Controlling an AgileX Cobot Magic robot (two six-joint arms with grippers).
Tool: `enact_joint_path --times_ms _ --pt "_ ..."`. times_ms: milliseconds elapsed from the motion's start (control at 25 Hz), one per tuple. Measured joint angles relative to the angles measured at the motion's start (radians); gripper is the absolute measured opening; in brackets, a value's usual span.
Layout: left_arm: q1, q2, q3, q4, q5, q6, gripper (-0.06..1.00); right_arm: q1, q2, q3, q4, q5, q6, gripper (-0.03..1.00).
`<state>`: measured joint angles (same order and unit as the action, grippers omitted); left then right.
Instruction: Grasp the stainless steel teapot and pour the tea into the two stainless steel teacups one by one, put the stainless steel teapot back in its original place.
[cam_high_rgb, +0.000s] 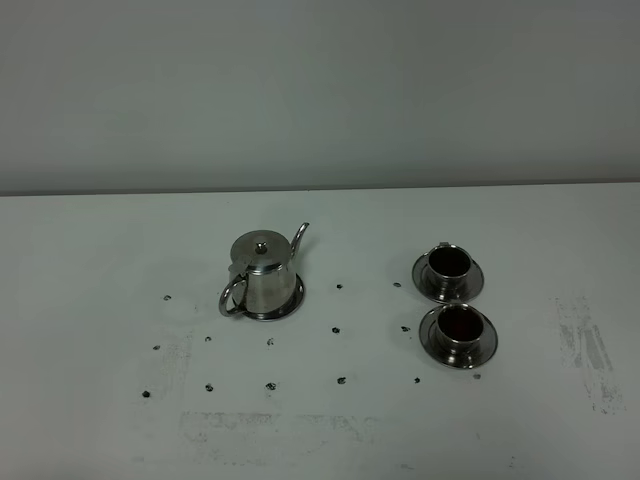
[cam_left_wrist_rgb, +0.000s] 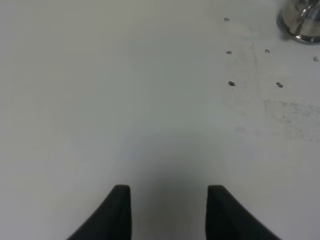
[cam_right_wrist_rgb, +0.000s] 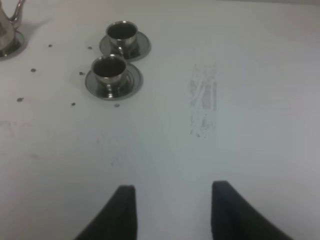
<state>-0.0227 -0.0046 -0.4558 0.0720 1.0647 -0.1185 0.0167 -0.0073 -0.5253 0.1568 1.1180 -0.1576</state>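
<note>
The stainless steel teapot (cam_high_rgb: 263, 275) stands upright on its round saucer (cam_high_rgb: 290, 305) left of centre, spout toward the back right, loop handle at the front left. Its edge also shows in the left wrist view (cam_left_wrist_rgb: 302, 20) and the right wrist view (cam_right_wrist_rgb: 6, 32). The two stainless steel teacups, far (cam_high_rgb: 449, 263) (cam_right_wrist_rgb: 122, 34) and near (cam_high_rgb: 460, 325) (cam_right_wrist_rgb: 109, 70), sit on their own saucers at the right, with dark tea (cam_high_rgb: 460, 319) in them. My left gripper (cam_left_wrist_rgb: 169, 202) and right gripper (cam_right_wrist_rgb: 172, 202) hang open over bare table, far from everything. Neither arm shows in the high view.
Small dark spots (cam_high_rgb: 271, 385) dot the white table (cam_high_rgb: 100, 260) around the teapot and cups. A grey scuff (cam_high_rgb: 590, 350) (cam_right_wrist_rgb: 204, 100) marks the table right of the cups. A pale wall rises behind the table's back edge.
</note>
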Motion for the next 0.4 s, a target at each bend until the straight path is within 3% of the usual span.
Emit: enact_joint_path --times_ms 400 --pt "0.000 0.000 0.000 0.000 0.000 0.000 0.37 0.000 0.000 0.000 0.000 0.000 0.000 0.34"
